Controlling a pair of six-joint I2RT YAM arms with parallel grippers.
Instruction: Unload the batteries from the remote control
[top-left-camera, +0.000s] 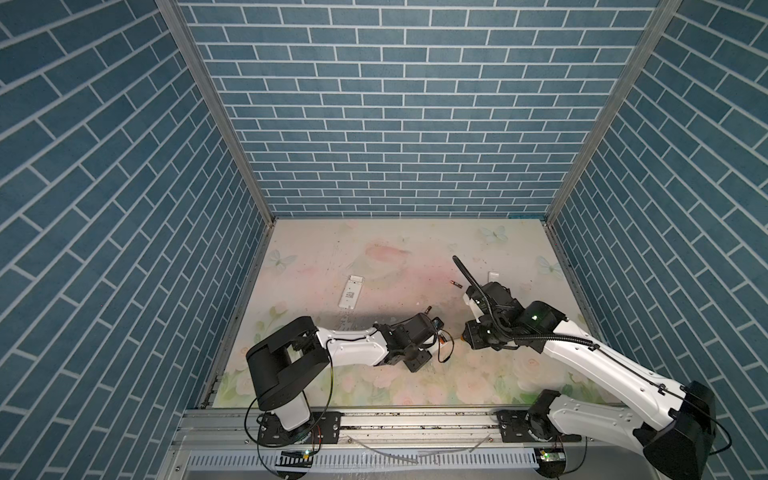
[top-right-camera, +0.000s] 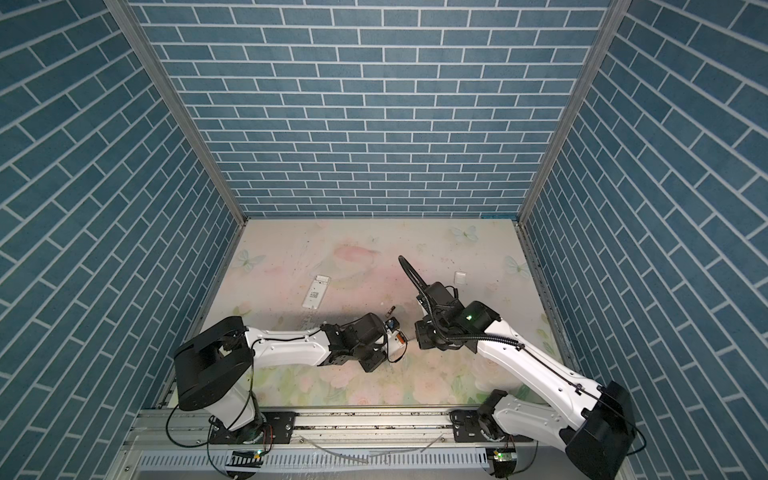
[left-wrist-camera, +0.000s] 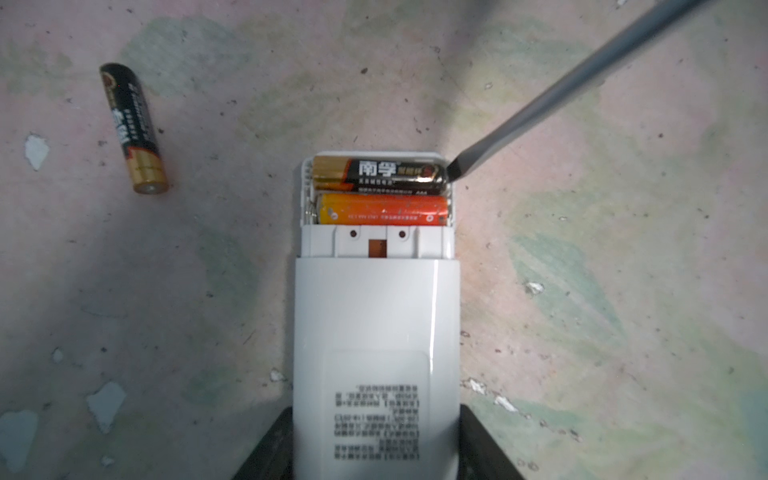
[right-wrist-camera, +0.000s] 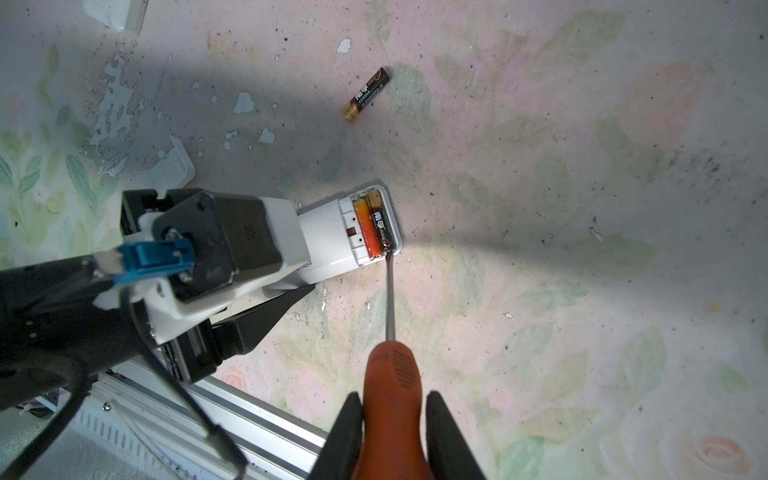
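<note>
While my left gripper (left-wrist-camera: 376, 453) clamps the white remote (left-wrist-camera: 376, 324) at the bottom centre of the left wrist view, the open compartment (left-wrist-camera: 307, 195) at mid-frame holds a black cell (left-wrist-camera: 386, 174) and, touching it, an orange cell (left-wrist-camera: 382, 210). My right gripper (right-wrist-camera: 392, 419), at the bottom centre of the right wrist view, is closed on an orange-handled screwdriver (right-wrist-camera: 390, 374), whose tip touches the black cell's end. I see a loose black battery (left-wrist-camera: 133, 129) lying on the table (left-wrist-camera: 582, 291) at upper left, well apart from the remote.
</note>
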